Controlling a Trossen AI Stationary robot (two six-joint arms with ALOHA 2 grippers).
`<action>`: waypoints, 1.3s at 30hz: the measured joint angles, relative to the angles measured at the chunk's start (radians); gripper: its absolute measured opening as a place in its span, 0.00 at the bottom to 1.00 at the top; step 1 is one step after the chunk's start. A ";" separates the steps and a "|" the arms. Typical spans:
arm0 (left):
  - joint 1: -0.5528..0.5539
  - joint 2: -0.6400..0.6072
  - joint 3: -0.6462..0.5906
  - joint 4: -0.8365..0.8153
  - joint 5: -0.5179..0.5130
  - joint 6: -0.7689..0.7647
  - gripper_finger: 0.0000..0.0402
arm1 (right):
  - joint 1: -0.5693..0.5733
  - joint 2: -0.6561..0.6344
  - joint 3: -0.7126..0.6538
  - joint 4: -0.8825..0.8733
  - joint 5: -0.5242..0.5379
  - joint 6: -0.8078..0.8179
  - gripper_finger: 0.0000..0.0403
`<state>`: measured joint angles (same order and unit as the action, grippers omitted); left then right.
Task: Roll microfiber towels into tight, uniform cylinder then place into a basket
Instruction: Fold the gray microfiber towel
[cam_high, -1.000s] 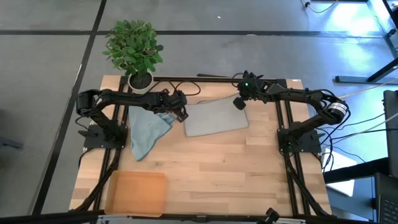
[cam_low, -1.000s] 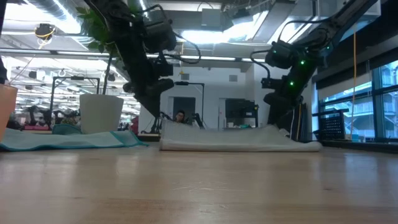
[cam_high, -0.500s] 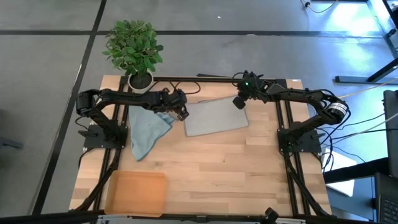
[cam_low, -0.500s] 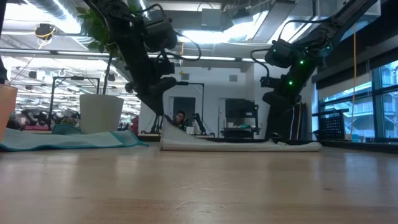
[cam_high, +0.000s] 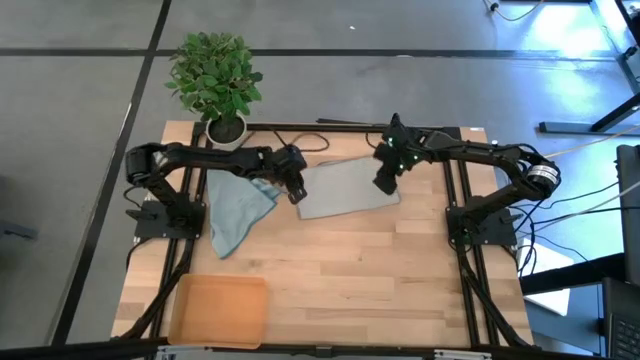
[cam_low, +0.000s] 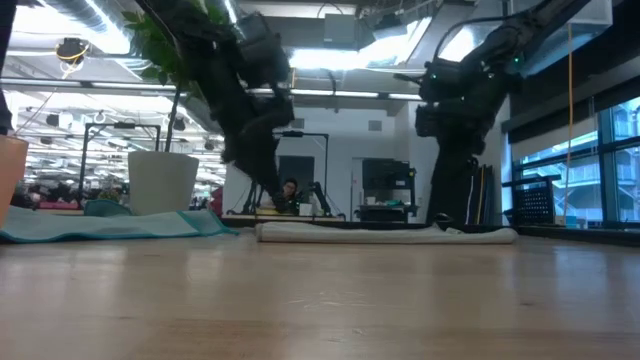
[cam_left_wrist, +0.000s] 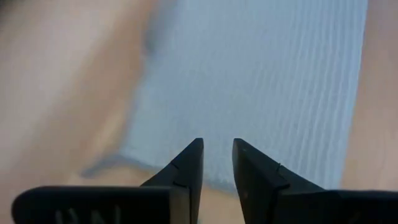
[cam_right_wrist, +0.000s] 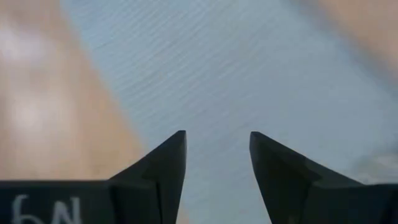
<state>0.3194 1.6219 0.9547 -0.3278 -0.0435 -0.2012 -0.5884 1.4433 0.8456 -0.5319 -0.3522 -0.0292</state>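
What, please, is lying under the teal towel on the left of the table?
Bare wooden table shows all around the teal towel, which lies crumpled and unrolled. Nothing pokes out from beneath it, but the cloth hides whatever might be under its folds.

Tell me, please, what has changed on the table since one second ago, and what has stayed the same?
Both grippers let go of the flat pale grey rectangular towel. Its raised right end dropped flat. The right gripper opened and shifted toward the front of the table. The left gripper opened a little and moved slightly along the left edge. The crumpled blue-teal cloth, the orange-tan tray and the white plant pot did not move.
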 joint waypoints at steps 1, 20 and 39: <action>-0.004 0.014 -0.001 -0.012 0.005 0.002 0.19 | 0.014 0.000 -0.011 -0.001 -0.013 0.003 0.44; -0.138 0.193 0.005 0.051 0.024 0.080 0.18 | 0.103 0.004 -0.211 0.155 0.331 0.078 0.44; -0.296 0.145 0.047 0.176 0.045 -0.025 0.18 | 0.040 0.001 -0.180 0.279 0.274 0.028 0.44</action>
<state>0.0231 1.7666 1.0021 -0.1516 0.0020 -0.2257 -0.5480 1.4441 0.6655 -0.2525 -0.0786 -0.0011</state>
